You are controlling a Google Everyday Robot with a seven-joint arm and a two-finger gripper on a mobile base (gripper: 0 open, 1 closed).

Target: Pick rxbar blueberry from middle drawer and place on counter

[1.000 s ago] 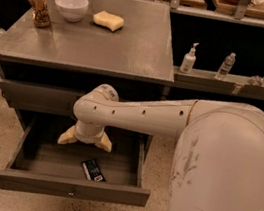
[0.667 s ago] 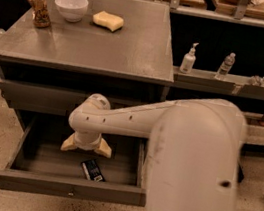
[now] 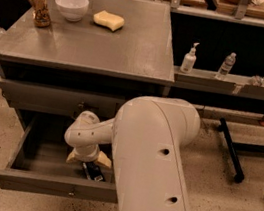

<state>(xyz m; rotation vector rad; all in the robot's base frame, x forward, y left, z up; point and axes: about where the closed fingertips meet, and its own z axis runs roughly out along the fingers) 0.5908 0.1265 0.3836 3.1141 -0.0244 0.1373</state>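
The middle drawer [image 3: 52,184] stands pulled open at the cabinet's bottom. The rxbar blueberry [image 3: 93,172], a dark flat bar with white print, lies on the drawer floor near the front wall. My gripper [image 3: 89,159] reaches down into the drawer, its two pale fingers [image 3: 104,160] spread on either side just above the bar's far end. The jaws are open and hold nothing. The counter [image 3: 93,39] is the grey top above. My white arm covers the drawer's right part.
On the counter's far left stand a can [image 3: 39,7], a white bowl [image 3: 71,6] and a yellow sponge [image 3: 109,20]. A narrow ledge [image 3: 232,83] to the right carries bottles [image 3: 189,59]. A closed grey front [image 3: 47,97] sits above the open drawer. Black stand legs [image 3: 230,150] lie on the floor at right.
My arm has swung further forward and down, and the gripper has sunk lower into the drawer toward the bar. The bar has not moved.
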